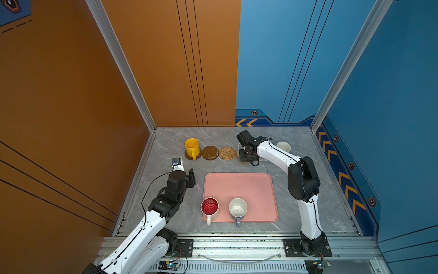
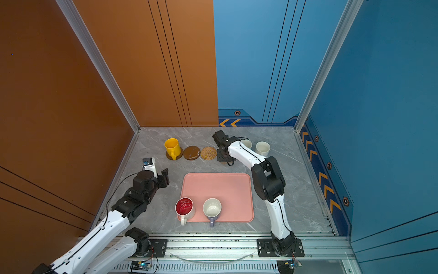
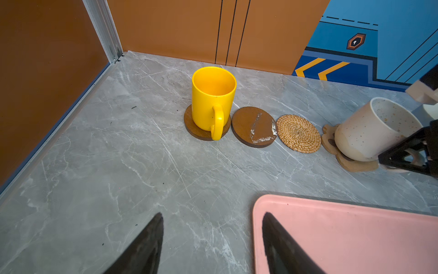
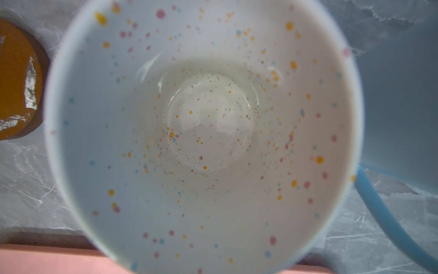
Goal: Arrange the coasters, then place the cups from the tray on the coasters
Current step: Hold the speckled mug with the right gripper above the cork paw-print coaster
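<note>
Coasters, in a row along the far side of the grey marble tabletop (image 1: pixel 296 213): first dark brown disc (image 3: pixel 189 123), under the upright yellow mug (image 1: pixel 191 147); second dark brown disc (image 1: pixel 210 153), bare, with pale streaks; tan woven round coaster (image 1: pixel 227 153), bare; paw-shaped coaster (image 3: pixel 329 140), carrying the speckled white mug (image 3: pixel 369 130), which is tilted with its lower edge on the coaster. Right gripper (image 1: pixel 247 157): above that mug, fingers clenched on its handle side, gripping it; its wrist view looks straight down into the speckled bowl. Light blue mug (image 4: pixel 403 106): just beside the speckled one. Plain white mug (image 1: pixel 283 146): upright at the right end of the row; what it stands on cannot be told. Salmon-pink tray (image 1: pixel 239 187): nearer the arms, holding two mugs along its near edge, the white mug with red inside (image 1: pixel 209 208) at the left corner and the lavender mug (image 1: pixel 238 208) beside it, both handles overhanging the rim. Left gripper (image 3: pixel 213 214): fingers spread, empty, hovering over the table by the tray's far left corner
</note>
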`<action>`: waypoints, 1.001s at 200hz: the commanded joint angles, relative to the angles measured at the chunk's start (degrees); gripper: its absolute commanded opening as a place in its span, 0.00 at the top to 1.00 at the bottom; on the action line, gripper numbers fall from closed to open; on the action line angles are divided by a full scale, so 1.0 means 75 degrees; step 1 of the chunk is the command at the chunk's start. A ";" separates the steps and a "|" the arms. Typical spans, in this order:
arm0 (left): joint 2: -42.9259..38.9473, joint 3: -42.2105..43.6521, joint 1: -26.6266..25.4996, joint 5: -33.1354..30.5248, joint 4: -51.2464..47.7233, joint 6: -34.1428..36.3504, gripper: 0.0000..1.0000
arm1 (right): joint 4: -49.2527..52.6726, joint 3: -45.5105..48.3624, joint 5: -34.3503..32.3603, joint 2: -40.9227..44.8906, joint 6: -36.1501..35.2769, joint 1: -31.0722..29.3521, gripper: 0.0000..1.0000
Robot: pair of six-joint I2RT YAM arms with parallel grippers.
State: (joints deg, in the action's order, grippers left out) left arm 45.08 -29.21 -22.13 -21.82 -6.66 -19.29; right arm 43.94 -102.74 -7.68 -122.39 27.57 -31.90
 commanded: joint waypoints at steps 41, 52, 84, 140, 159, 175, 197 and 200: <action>0.0025 0.0021 0.0093 0.0135 0.0067 -0.0030 0.33 | -0.0153 -0.0478 -0.0363 0.0082 -0.0196 0.0094 1.00; 0.0024 0.0013 0.0094 0.0144 0.0055 -0.0035 0.33 | -0.0140 -0.0481 -0.0364 0.0075 -0.0205 0.0105 1.00; 0.0001 0.0019 0.0092 0.0144 0.0044 -0.0041 0.33 | -0.0059 -0.0498 -0.0414 0.0018 -0.0216 0.0140 1.00; -0.0002 0.0027 0.0102 0.0133 0.0043 -0.0053 0.33 | -0.0024 -0.0527 -0.0406 -0.0097 -0.0224 0.0175 1.00; 0.0004 0.0032 0.0094 0.0141 0.0035 -0.0047 0.34 | -0.0012 -0.0538 -0.0376 -0.0146 -0.0219 0.0175 1.00; 0.0009 0.0041 0.0104 0.0133 0.0044 -0.0053 0.33 | -0.0016 -0.0546 -0.0370 -0.0177 -0.0220 0.0175 1.00; 0.0021 0.0039 0.0106 0.0133 0.0044 -0.0053 0.33 | -0.0001 -0.0540 -0.0370 -0.0204 -0.0214 0.0187 1.00; 0.0012 0.0039 0.0108 0.0143 0.0044 -0.0053 0.33 | -0.0003 -0.0546 -0.0370 -0.0205 -0.0211 0.0187 1.00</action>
State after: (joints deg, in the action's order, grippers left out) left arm 45.28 -29.21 -22.02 -21.45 -6.66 -19.29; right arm 44.53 -104.38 -8.19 -124.31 26.76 -30.96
